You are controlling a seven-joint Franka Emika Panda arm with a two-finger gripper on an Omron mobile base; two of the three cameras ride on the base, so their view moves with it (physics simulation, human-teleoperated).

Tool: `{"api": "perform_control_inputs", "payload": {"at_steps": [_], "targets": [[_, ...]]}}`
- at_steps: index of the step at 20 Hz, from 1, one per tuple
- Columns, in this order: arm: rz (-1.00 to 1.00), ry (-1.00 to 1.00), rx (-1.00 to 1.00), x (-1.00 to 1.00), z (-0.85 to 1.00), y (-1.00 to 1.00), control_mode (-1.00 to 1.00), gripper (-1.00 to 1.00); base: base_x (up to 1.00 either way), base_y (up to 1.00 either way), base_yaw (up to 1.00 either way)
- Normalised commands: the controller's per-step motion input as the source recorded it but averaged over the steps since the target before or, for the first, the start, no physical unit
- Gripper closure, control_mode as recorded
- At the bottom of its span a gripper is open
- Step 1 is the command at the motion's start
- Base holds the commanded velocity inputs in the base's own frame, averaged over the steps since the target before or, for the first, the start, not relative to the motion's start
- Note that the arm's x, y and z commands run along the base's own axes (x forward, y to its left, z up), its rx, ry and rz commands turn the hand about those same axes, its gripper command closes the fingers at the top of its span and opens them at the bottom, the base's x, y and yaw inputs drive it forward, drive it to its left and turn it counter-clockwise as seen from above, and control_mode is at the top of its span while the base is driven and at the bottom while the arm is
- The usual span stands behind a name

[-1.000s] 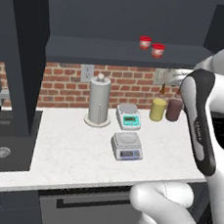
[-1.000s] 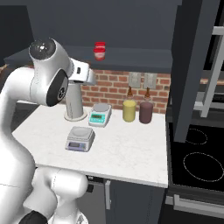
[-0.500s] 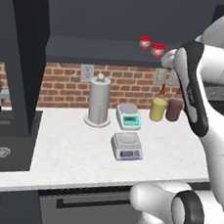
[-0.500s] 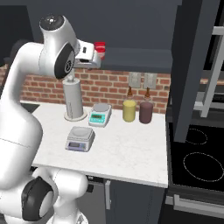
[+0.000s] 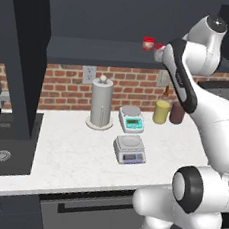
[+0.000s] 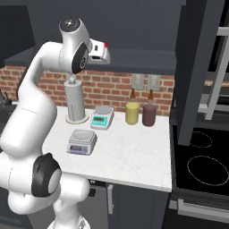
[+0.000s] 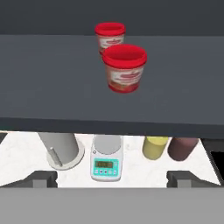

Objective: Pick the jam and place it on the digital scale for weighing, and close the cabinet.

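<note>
jam (image 7: 125,68) is the goal: two matching red jars stand on the dark cabinet shelf (image 7: 52,78), just ahead of the claw (image 7: 112,178), which hangs spread wide and holds nothing. the near jar sits dead ahead and a little above the fingertips (image 7: 41,178); its twin (image 7: 110,35) stands behind it, further in and slightly left.

to do this step well, i'd judge the claw should rise a touch, go straight in with the fingers either side of the near jar's body below the lid, and close only once the jar is well between them, without nudging the twin.

below the claw, past the shelf edge, the hand view shows the teal-display scale (image 7: 106,164), a grey roll holder (image 7: 60,148), a yellow jar (image 7: 155,147) and a brown jar (image 7: 183,148). the right base view adds the scale (image 6: 82,142) with the purplish display, nearer the counter's front edge, and an open cabinet door (image 6: 194,67) far to the right.
</note>
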Motion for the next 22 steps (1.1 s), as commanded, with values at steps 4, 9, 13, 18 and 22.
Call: {"api": "perform_control_inputs", "payload": {"at_steps": [4, 9, 13, 18, 22], "targets": [[0.0, -0.15, 0.0, 0.71, 0.08, -0.01, -1.0, -1.0, 0.0, 0.0, 0.0], [0.0, 0.01, 0.0, 0.49, 0.0, 0.0, -1.0, -1.0, 0.0, 0.0, 0.0], [0.0, 0.01, 0.0, 0.37, 0.0, 0.0, -1.0, -1.0, 0.0, 0.0, 0.0], [0.02, 0.0, 0.0, 0.43, 0.0, -0.08, -1.0, -1.0, 0.0, 0.0, 0.0], [0.04, 0.0, 0.0, 0.35, 0.0, -0.1, -1.0, -1.0, 0.0, 0.0, 0.0]]}}
